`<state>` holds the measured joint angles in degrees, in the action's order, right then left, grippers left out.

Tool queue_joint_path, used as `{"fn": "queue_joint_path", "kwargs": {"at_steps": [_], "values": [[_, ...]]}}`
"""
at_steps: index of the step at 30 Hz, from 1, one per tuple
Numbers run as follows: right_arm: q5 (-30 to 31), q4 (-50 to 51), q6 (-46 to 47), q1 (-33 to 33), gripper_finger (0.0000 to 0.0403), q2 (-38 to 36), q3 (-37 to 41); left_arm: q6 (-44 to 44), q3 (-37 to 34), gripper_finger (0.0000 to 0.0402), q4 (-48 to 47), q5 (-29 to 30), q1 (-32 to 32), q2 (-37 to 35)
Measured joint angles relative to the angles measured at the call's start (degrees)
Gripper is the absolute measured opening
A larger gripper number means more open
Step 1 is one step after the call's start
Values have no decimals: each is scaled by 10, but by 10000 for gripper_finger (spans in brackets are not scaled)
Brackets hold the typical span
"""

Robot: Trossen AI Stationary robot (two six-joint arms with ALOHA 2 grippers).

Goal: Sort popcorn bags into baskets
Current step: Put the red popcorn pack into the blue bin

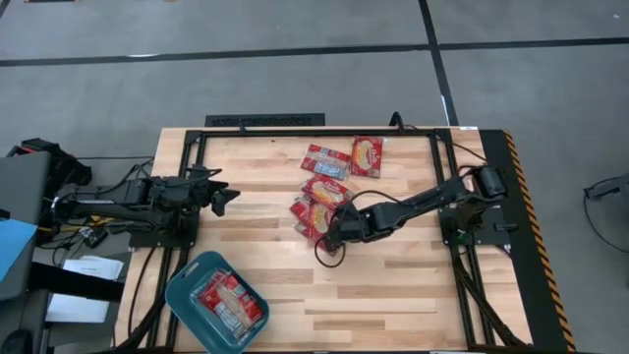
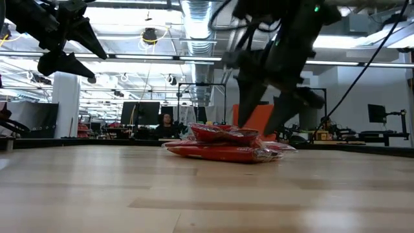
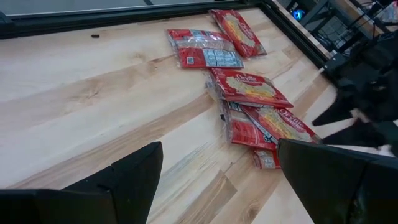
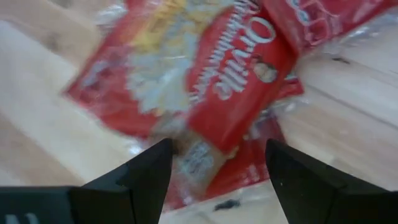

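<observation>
Several flat red popcorn bags [image 1: 316,208] heaped mid-table, right gripper [image 1: 332,234] spread above for picking; left gripper [image 1: 224,199] spread, waiting aside; teal plastic basket [image 1: 183,293] part-filled.

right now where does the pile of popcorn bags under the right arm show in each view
high view: pile of popcorn bags mid-table, beside the right hand.
low view: centre, on the tabletop.
left wrist view: right of centre.
right wrist view: fills the frame.
Shared landmark: the open right hand.

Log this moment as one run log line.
right end effector: open over popcorn bags pile | left end effector: open, waiting at table's left | basket: holds bags
</observation>
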<state>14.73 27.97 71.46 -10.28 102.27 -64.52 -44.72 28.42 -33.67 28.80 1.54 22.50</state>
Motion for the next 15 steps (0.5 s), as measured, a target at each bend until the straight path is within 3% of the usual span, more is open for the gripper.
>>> {"fn": "queue_joint_path", "kwargs": {"at_steps": [10, 15], "values": [[-59, -107, -11, 27, 278, 49, 0, -1, 0, 306, -1, 5, 0, 0], [-61, -119, 1, 34, 243, 60, -1, -1, 0, 306, -1, 11, 0, 0]]}}
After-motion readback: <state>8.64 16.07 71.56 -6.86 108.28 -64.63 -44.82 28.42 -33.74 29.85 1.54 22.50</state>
